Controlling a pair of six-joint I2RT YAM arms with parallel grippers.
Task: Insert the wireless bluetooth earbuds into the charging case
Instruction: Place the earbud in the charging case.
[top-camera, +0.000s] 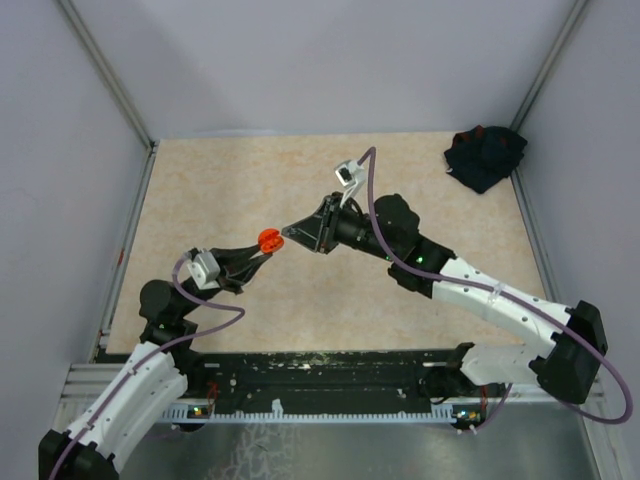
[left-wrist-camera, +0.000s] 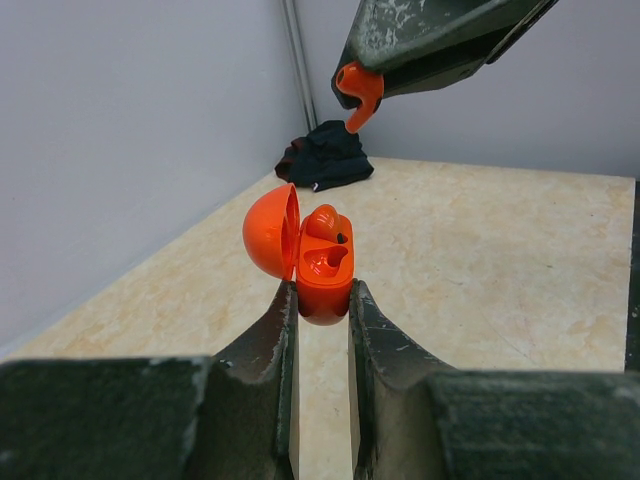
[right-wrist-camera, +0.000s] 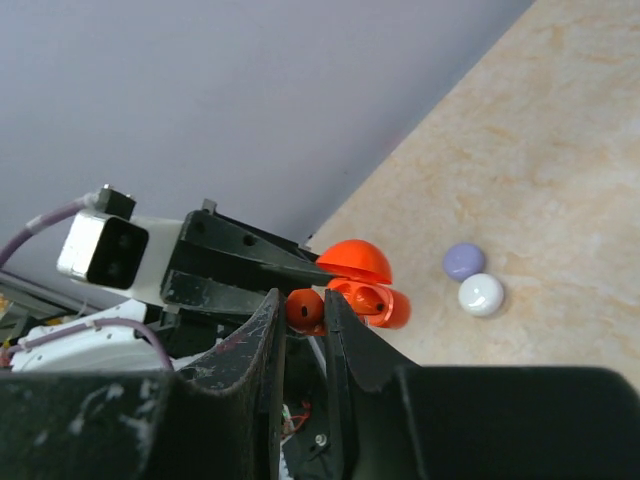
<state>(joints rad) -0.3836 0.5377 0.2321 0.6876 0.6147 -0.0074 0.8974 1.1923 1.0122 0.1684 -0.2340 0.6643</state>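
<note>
Left gripper (left-wrist-camera: 322, 300) clamps the open orange plastic case (left-wrist-camera: 300, 245); right gripper (right-wrist-camera: 302, 298) pinches a small orange earbud (left-wrist-camera: 360, 88). Align over empty socket (left-wrist-camera: 325, 263).

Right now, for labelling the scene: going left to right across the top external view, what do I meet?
The left gripper, orange charging case held in it, right gripper pinching an orange earbud, dark cloth at the far right corner.

Top view looks down from behind the arms (top-camera: 500, 300) over the whole surface (top-camera: 250, 180). Left wrist view runs close along the left tool (left-wrist-camera: 322, 293) toward the far right corner; right wrist view along the right tool (right-wrist-camera: 302, 305) toward the left edge. All share the case (top-camera: 269, 239).
</note>
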